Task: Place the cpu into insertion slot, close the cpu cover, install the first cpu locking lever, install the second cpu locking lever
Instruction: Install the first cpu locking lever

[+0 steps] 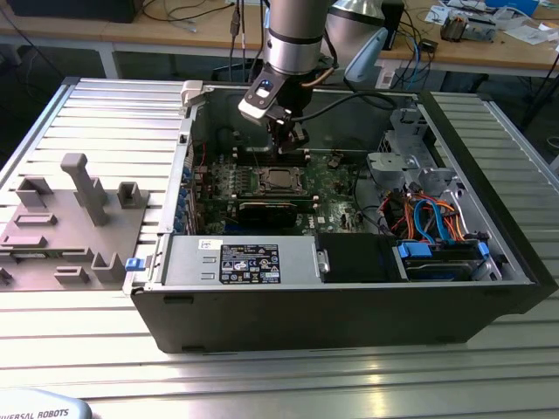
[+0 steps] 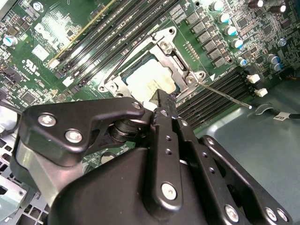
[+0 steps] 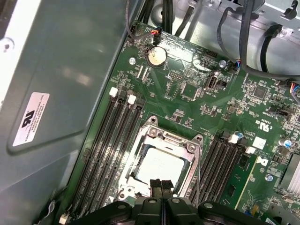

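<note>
The cpu, a silver-grey square, lies flat in the insertion slot on the green motherboard. The cpu cover lies down around it, its window framing the chip. In the second wrist view the cpu and cover sit just beyond my fingertips. A thin locking lever rod sticks out from one socket corner, across the memory slots, towards the case wall. My gripper hovers at the socket's edge, black fingers pressed together and holding nothing. The exterior view shows the gripper just behind the socket.
The open computer case stands on a ribbed metal table. Black memory slots flank the socket on both sides. Drive bays and bundled cables fill the exterior view's right. A grey fixture stands outside on the exterior view's left.
</note>
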`<state>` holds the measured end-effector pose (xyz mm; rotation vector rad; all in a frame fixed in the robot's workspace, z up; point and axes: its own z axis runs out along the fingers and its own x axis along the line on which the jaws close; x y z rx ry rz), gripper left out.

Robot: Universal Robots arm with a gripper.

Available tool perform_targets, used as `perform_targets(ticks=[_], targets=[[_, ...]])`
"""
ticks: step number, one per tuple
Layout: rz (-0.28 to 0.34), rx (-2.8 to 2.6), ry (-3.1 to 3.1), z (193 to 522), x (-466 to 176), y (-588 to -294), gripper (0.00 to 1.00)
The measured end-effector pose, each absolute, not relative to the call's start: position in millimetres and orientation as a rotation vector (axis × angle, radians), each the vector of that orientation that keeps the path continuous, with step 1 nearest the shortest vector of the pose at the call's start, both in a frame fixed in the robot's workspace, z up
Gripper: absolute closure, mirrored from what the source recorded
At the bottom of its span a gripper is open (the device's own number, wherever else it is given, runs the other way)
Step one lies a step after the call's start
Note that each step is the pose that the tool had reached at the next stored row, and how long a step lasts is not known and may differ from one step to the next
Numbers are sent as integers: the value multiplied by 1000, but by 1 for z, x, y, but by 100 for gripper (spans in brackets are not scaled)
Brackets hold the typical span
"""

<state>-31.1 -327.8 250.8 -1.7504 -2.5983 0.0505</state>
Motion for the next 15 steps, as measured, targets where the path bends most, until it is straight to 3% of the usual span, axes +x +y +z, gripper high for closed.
perform_targets(ticks=[15], targets=[[51, -1721, -2619, 251, -31, -328, 89]])
